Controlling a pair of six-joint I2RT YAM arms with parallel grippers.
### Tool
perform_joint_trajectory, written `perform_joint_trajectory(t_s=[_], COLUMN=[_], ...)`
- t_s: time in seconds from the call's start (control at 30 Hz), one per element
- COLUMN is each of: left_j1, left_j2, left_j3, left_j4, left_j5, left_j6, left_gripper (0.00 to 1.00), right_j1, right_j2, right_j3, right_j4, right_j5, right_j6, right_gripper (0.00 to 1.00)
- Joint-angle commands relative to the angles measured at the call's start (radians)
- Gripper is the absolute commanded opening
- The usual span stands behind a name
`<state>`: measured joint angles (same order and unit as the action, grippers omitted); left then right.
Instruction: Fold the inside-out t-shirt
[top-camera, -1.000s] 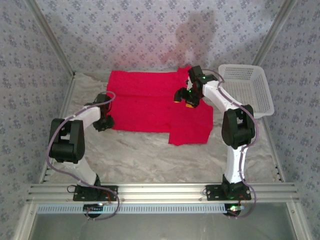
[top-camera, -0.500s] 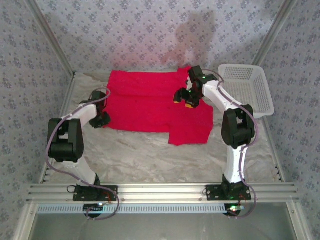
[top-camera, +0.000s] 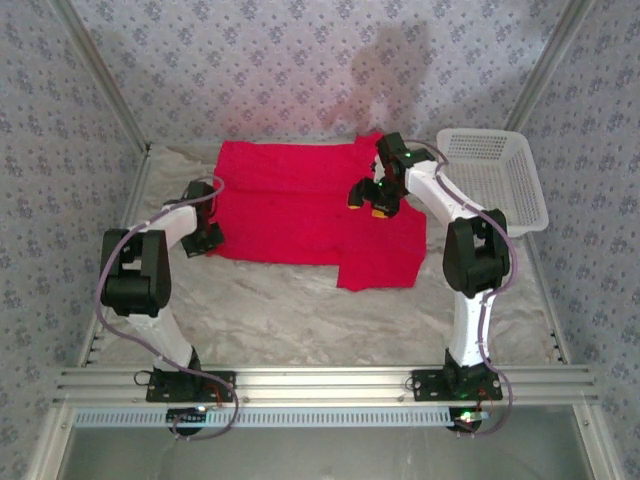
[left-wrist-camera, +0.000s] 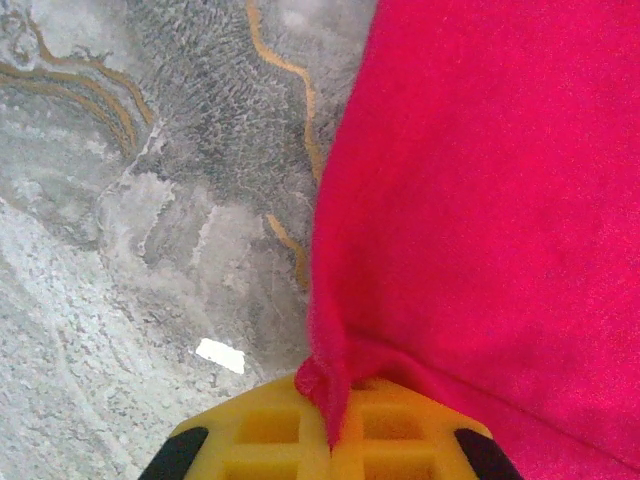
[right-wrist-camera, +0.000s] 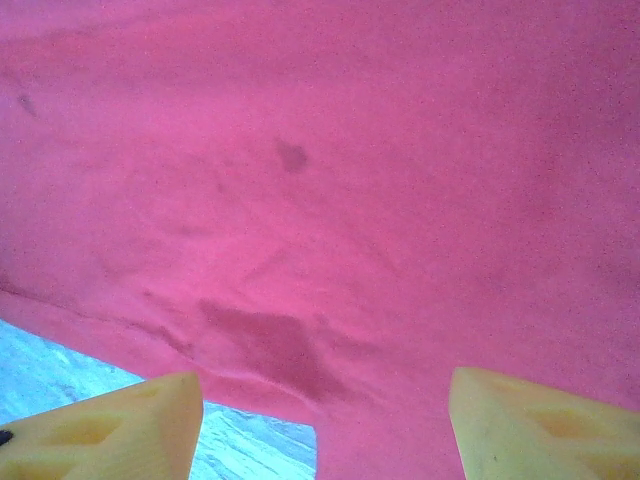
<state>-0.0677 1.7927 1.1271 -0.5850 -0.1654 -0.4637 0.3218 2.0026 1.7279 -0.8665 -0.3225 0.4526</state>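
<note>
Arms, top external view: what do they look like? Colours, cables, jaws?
Both alike, left arm and right arm: white rounded links, bulky black joint housings, black bases. A thin purplish-grey cable loops along each. The jaws are yellow moulded plastic with square recesses, black patches at the left pair's edges.

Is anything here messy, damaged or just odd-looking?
Two darker marks show on the red t-shirt in the right wrist view: a small spot and a larger patch near its edge. Stains or shadows, I cannot tell. The shirt also lies uneven, one flap jutting toward the arms. The basket looks fine.
</note>
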Motion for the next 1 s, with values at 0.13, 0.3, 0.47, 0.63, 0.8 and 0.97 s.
perform_joint_trajectory(t_s=[0.13, 0.3, 0.47, 0.63, 0.8, 0.97], left_j1=[-0.015, -0.017, -0.01, -0.002, 0.022, 0.083], left_j2=[-0.178, -0.264, -0.281, -0.292, -0.316, -0.362], left_j3=[0.015, -0.03, -0.035, -0.041, -0.028, 0.054], left_j4=[-0.047, -0.001, -0.002, 0.011, 0.01, -0.016], left_j5=[0.062, 0.147, 0.154, 0.172, 0.212, 0.32], left_j6=[0.003, 0.014, 0.026, 0.023, 0.02, 0.019], left_gripper=[0.0, 0.0, 0.0, 0.0, 0.0, 0.0], right_j1=[0.029, 0.068, 0.126, 0.128, 0.1, 0.061], right_j2=[-0.199, -0.309, -0.299, -0.224, -0.16, -0.279], right_j3=[-0.313, -0.543, -0.63, -0.626, -0.586, -0.419], right_j4=[-0.099, -0.045, 0.031, 0.135, 0.199, 0.022], right_j5=[0.135, 0.127, 0.113, 0.164, 0.196, 0.231], right_j6=[-0.036, 0.014, 0.055, 0.089, 0.091, 0.037], right_gripper=[0.68, 0.7, 0.75, 0.74, 0.22, 0.0])
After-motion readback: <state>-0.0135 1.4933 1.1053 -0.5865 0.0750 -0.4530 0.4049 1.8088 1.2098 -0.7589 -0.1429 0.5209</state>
